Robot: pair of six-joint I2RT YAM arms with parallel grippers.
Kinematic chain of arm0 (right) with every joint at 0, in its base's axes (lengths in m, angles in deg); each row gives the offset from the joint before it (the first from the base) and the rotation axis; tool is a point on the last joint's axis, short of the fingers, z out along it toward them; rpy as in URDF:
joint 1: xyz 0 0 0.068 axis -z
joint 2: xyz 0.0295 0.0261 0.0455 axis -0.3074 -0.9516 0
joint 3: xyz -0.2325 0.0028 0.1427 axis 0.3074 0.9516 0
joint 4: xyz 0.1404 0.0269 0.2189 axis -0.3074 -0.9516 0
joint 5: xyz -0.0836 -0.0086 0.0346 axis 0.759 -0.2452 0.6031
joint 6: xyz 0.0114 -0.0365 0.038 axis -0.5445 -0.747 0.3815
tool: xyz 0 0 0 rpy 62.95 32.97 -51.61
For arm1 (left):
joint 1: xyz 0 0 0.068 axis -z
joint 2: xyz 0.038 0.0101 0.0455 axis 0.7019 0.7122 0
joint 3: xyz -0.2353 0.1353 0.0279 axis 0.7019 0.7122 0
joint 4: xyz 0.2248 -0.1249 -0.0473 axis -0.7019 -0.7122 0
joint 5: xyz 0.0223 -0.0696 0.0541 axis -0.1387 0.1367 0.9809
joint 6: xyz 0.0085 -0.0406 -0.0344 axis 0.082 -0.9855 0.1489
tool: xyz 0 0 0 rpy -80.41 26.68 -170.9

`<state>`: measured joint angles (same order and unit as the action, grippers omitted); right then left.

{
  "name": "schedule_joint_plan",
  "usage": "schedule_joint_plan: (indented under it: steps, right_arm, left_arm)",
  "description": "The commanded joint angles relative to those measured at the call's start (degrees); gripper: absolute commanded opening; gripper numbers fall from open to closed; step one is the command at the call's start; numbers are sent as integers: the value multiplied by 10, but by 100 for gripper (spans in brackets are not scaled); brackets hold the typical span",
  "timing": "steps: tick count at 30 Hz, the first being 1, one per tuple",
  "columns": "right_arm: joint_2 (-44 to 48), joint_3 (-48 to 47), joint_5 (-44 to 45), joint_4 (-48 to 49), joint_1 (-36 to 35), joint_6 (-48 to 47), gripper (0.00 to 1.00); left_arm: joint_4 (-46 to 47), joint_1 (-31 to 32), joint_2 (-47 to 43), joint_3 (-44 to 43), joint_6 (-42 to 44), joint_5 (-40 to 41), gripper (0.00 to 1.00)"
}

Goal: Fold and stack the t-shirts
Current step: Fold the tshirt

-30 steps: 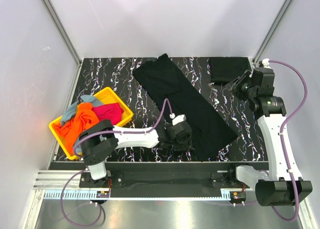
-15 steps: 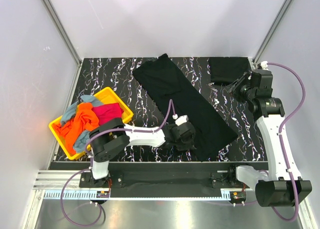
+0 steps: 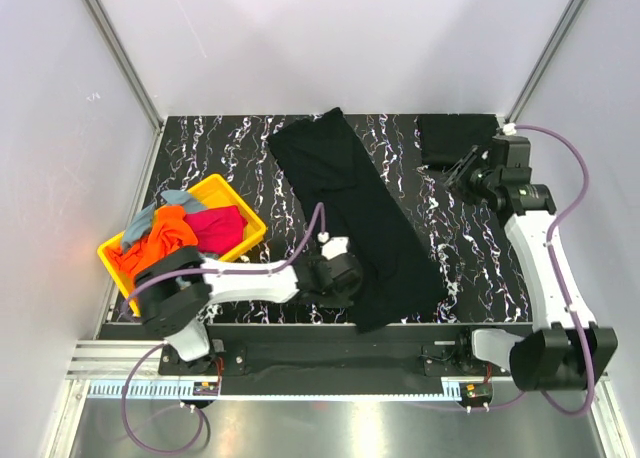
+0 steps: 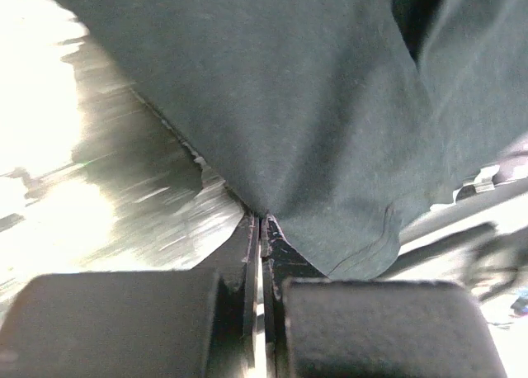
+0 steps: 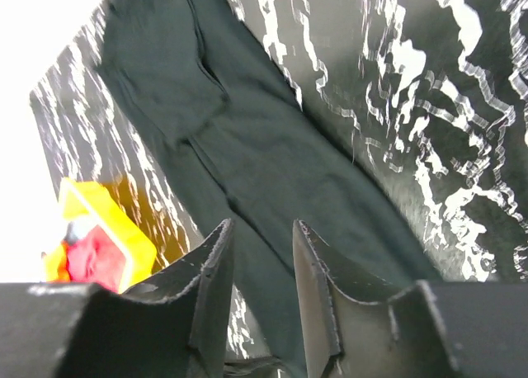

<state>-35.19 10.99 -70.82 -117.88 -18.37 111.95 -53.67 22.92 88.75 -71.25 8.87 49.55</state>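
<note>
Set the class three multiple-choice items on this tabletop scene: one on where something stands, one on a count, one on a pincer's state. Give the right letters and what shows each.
1. Where does the yellow tray stand on the table?
A. at the left edge
B. in the far right corner
C. in the centre

2. How many black t-shirts lie on the table outside the tray?
A. one
B. two
C. four

3. What state is the left pincer in?
A. open over the tray
B. shut on nothing
C. shut on cloth

Answers:
1 A: the top view shows it by the left edge.
2 B: the long black t-shirt lies diagonally in the middle, and the folded black t-shirt lies in the far right corner.
3 C: its wrist view shows the fingers closed with the long black t-shirt's near end pinched between them.
</note>
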Motion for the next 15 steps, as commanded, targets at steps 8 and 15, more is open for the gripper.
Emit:
schedule_joint_plan:
  steps: [8, 15]
  right_arm:
    - [-151, 37, -126, 55, -40, -55, 50]
    - [-267, -5, -130, 109, -94, -58, 52]
  left_arm:
    - [-162, -55, -165, 95, 51, 77, 8]
    - [-190, -178, -217, -7, 169, 46, 51]
